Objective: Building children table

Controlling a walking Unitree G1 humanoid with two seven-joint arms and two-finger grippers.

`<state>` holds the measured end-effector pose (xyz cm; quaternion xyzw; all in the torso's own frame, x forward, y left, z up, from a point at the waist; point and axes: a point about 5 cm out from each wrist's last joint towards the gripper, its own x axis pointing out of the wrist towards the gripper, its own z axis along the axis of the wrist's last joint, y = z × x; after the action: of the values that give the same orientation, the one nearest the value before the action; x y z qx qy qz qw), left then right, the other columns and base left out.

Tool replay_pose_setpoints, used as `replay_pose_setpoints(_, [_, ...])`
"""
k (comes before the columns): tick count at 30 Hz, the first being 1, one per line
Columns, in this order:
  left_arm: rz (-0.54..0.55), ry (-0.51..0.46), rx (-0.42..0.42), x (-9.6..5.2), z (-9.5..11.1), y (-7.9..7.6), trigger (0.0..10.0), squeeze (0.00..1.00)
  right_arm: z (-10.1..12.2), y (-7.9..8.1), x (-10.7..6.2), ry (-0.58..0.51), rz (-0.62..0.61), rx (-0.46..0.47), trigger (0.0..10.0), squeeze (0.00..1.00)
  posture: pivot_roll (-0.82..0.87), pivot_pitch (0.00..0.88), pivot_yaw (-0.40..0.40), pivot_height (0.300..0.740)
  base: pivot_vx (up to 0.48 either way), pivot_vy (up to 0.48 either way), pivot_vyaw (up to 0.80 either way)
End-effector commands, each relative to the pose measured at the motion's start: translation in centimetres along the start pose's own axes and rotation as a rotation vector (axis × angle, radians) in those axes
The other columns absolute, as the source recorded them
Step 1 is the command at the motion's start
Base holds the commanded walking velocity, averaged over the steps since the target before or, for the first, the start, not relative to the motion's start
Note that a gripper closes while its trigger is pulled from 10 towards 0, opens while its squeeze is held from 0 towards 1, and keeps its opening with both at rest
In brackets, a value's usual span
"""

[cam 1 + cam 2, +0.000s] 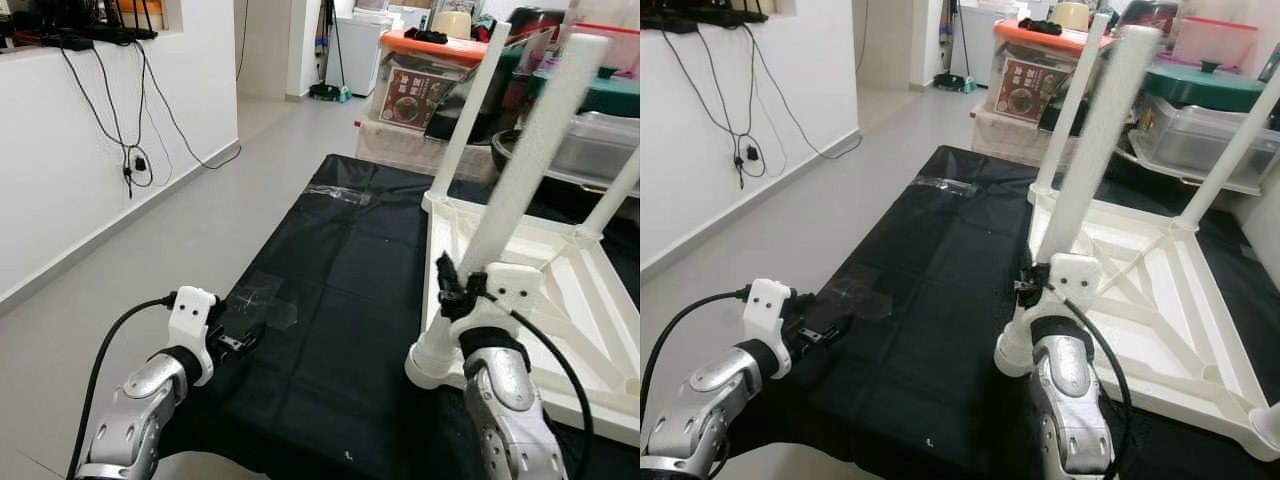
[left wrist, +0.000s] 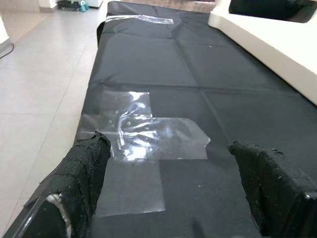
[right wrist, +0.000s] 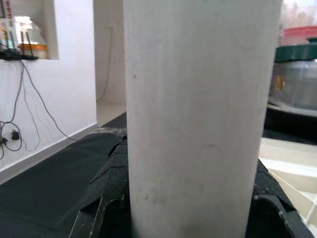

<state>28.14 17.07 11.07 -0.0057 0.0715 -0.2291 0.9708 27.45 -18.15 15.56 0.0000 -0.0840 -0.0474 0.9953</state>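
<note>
Right gripper (image 1: 1032, 285) clamped around nearest upright white plastic table leg (image 3: 198, 119) (low on the leg). Left gripper (image 2: 171, 193) jaws apart above black table sheet (image 2: 208, 99), clear tape patch (image 2: 148, 136) between fingers.

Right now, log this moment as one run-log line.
step: fitting leg | right gripper: fingers shut on near table leg | left gripper: open above black sheet | upturned table: three legs standing

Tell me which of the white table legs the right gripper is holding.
The nearest leg, at the upturned table's near left corner. The right gripper clasps its base; the other legs stand free.
</note>
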Motion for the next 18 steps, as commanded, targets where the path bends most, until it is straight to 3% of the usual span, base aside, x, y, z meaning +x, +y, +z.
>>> replay_pose_setpoints(1, [0.004, 0.014, 0.009, 0.0, -0.3, -0.1, 10.0, 0.0, -2.7, -0.4, -0.6, 0.115, 0.033, -0.014, 0.0, 0.0, 0.13, 0.0, -0.107, 0.74, 0.0, 0.0, 0.0])
replay_pose_setpoints(8, [0.012, 0.014, -0.01, -0.2, -0.5, -0.1, 10.0, 0.0, -2.1, 1.2, -0.5, 0.059, 0.299, 0.014, 0.0, 0.0, 0.13, 0.0, -0.118, 0.74, 0.0, 0.0, 0.0])
replay_pose_setpoints(12, [0.012, 0.014, -0.012, -0.2, -0.5, -0.1, 10.0, 0.0, -2.0, 1.2, -0.4, 0.052, 0.316, 0.015, 0.0, 0.0, 0.13, 0.0, -0.118, 0.74, 0.0, 0.0, 0.0])
replay_pose_setpoints(17, [0.004, 0.015, -0.027, -0.1, -0.6, -0.2, 10.0, 0.0, -1.9, 2.6, -1.3, 0.013, 0.545, -0.003, 0.0, 0.0, 0.13, 0.0, -0.11, 0.74, 0.0, 0.0, 0.0])
replay_pose_setpoints(18, [0.004, 0.015, -0.027, -0.1, -0.6, -0.2, 10.0, 0.0, -1.9, 2.6, -1.3, 0.013, 0.545, -0.003, 0.0, 0.0, 0.13, 0.0, -0.11, 0.74, 0.0, 0.0, 0.0])
